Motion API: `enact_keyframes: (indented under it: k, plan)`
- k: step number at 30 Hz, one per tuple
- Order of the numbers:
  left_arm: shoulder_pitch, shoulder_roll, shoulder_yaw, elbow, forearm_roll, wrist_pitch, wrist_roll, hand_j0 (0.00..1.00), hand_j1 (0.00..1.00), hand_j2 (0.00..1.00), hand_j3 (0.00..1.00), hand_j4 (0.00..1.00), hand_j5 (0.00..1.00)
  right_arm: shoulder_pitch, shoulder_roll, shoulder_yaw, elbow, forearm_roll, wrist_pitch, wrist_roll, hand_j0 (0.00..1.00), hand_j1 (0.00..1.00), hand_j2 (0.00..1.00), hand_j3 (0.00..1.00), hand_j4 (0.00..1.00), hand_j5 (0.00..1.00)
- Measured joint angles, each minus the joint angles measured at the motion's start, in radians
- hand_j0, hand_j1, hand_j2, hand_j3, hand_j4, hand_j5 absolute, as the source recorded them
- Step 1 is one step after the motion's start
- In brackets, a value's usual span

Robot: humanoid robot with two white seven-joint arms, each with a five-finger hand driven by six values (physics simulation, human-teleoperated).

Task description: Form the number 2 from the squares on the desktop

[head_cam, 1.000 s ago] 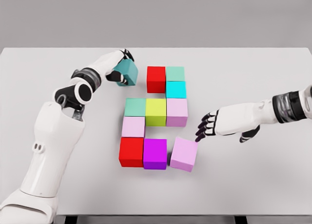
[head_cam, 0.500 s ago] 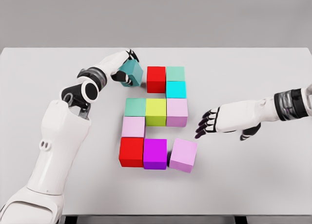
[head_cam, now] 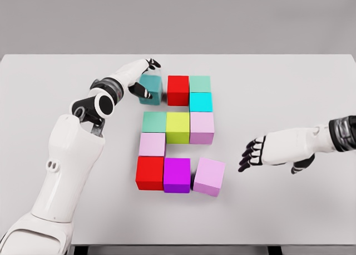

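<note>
The left hand has let go of the dark teal cube on the white table, just beside the red cube of the top row. It should press the cube flush and square before moving away. The right hand hovers with fingers released, apart from the tilted pink cube. Contact between the teal and red cubes is hard to judge.

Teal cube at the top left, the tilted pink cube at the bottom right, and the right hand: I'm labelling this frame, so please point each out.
teal cube (head_cam: pixel 151 89), head view, on its front face.
tilted pink cube (head_cam: pixel 209 175), head view, on its top face.
right hand (head_cam: pixel 271 154), head view, on the back of the hand.
</note>
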Motion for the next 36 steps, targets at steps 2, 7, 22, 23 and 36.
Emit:
enact_keyframes:
  k: [2, 7, 22, 23, 36]
  plan:
    - [0.000, 0.000, 0.000, 0.000, 0.000, 0.000, 0.000, 0.92, 0.92, 0.92, 0.92, 0.92, 0.92, 0.000, 0.002, 0.010, -0.001, 0.000, 0.000, 0.000, 1.00, 1.00, 1.00, 1.00, 1.00, 1.00]
    - [0.000, 0.000, 0.000, 0.000, 0.000, 0.000, 0.000, 0.97, 0.97, 0.97, 0.97, 0.97, 0.97, -0.002, 0.034, 0.021, 0.000, -0.001, 0.000, 0.000, 1.00, 1.00, 1.00, 1.00, 1.00, 1.00]
    - [0.028, 0.033, 0.001, -0.090, 0.024, -0.012, 0.000, 1.00, 1.00, 1.00, 1.00, 1.00, 1.00, -0.012, 0.085, 0.022, 0.000, -0.001, 0.000, 0.000, 1.00, 1.00, 1.00, 1.00, 1.00, 1.00]
    - [0.029, 0.046, 0.001, -0.100, 0.032, -0.012, 0.000, 1.00, 1.00, 1.00, 1.00, 1.00, 1.00, -0.012, 0.087, 0.022, 0.000, -0.002, 0.000, 0.000, 1.00, 1.00, 1.00, 1.00, 1.00, 1.00]
    - [0.008, 0.391, -0.124, -0.157, 0.096, -0.106, 0.000, 1.00, 1.00, 1.00, 1.00, 1.00, 1.00, -0.014, 0.093, 0.013, 0.002, 0.000, 0.000, 0.000, 1.00, 1.00, 1.00, 1.00, 1.00, 1.00]
